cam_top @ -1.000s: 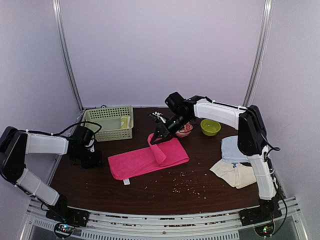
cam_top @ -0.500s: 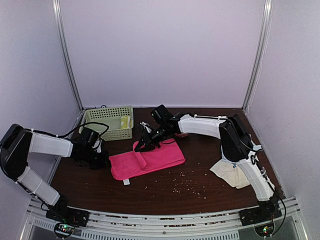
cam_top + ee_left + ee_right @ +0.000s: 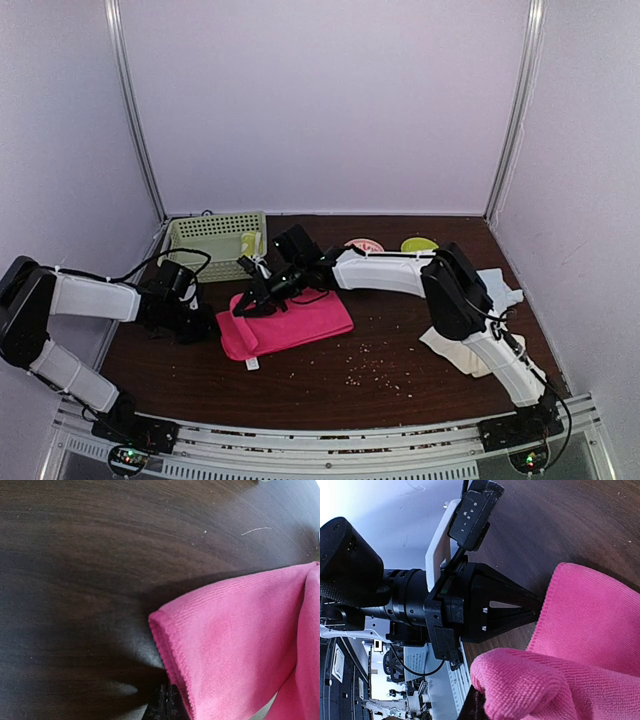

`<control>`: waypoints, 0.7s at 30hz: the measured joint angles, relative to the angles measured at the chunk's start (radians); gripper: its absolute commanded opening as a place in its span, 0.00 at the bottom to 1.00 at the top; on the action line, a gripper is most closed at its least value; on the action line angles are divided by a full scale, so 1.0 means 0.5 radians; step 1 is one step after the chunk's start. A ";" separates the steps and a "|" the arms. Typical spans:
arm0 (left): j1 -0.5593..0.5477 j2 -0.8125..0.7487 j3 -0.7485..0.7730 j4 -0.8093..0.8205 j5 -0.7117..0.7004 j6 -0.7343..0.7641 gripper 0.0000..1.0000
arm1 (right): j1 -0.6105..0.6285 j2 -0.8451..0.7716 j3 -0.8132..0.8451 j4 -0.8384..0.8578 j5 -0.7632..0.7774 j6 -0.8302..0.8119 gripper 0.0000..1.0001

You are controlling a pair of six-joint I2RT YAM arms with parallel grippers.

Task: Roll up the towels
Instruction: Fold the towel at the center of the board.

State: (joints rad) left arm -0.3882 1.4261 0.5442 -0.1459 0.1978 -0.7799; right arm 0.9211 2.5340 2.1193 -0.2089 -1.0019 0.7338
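The long pink towel (image 3: 300,322) lies on the dark table, its right end folded over to the left. My right gripper (image 3: 247,304) is shut on that folded end, seen as a pink bulge (image 3: 530,685) over the dark fingers (image 3: 476,707). My left gripper (image 3: 207,322) is shut, its pointed tips (image 3: 536,606) touching the towel's left edge (image 3: 170,645); nothing shows between the jaws. A cream towel (image 3: 462,350) and a light blue towel (image 3: 497,287) lie at the right, partly behind the right arm. A yellow towel (image 3: 249,244) stands in the basket.
A green plastic basket (image 3: 215,245) stands at the back left. A pink bowl (image 3: 366,245) and a green bowl (image 3: 419,243) sit at the back behind the right arm. Crumbs (image 3: 368,372) are scattered in front of the pink towel.
My right gripper has swept left, dragging the pink towel's right end over its left half. The left gripper has edged right to the towel's left edge.
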 measured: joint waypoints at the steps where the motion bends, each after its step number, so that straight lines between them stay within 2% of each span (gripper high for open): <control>1: 0.000 -0.001 0.000 -0.003 -0.002 -0.005 0.00 | 0.009 0.017 0.015 0.019 0.002 0.014 0.00; 8: 0.000 -0.002 -0.001 -0.003 -0.004 -0.031 0.00 | 0.029 0.133 0.071 0.135 0.032 0.076 0.00; 19: -0.002 -0.005 -0.004 -0.003 -0.008 -0.038 0.00 | 0.006 0.244 0.162 0.063 0.156 -0.017 0.00; 21: -0.002 -0.005 -0.005 -0.003 -0.008 -0.038 0.00 | 0.006 0.248 0.185 0.063 0.176 -0.029 0.05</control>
State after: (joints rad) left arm -0.3893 1.4235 0.5419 -0.1474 0.1940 -0.7990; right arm 0.9241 2.6579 2.2120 -0.1776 -0.9138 0.7193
